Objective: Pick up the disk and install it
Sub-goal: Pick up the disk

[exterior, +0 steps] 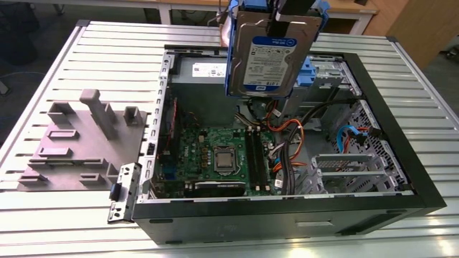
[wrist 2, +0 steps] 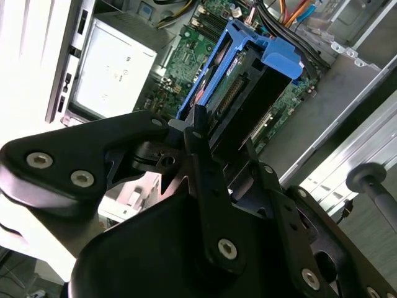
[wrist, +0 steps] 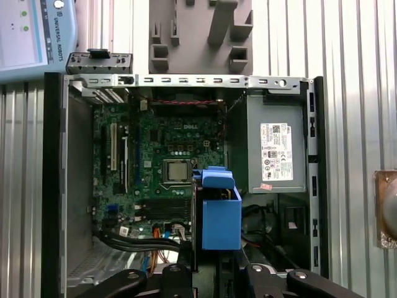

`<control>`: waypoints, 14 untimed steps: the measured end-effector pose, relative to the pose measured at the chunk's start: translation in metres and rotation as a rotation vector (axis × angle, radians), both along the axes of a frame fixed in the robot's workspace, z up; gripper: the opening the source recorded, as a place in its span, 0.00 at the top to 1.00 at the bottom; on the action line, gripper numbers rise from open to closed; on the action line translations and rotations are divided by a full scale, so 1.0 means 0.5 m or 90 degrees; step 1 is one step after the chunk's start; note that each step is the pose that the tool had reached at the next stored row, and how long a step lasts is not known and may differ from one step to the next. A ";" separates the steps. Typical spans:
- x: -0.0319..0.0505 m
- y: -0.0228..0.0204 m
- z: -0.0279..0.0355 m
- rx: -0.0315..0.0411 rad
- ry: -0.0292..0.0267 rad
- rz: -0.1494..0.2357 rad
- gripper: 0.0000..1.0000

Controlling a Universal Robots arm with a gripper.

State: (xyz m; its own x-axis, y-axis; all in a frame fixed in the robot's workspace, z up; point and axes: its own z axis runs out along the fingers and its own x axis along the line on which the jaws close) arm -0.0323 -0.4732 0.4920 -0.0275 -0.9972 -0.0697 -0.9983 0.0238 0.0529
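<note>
one disk [exterior: 272,56], long axis vertical

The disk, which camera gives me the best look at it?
The exterior view: the disk hangs over the open case, labelled face toward the camera. The second wrist view shows its underside at a slant, the first wrist view its blue carrier end-on.

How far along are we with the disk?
Pick-up looks done: the gripper is shut on the disk, held upright above the open case. Installing is left: the disk hangs over the motherboard, not yet seated in any bay.
</note>
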 end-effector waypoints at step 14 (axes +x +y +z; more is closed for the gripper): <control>0.000 -0.0405 0.000 -0.0001 0.0000 0.000 0.65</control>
State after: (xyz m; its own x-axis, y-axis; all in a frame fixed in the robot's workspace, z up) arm -0.0324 -0.4935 0.4919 -0.0275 -0.9972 -0.0696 -0.9983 0.0239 0.0530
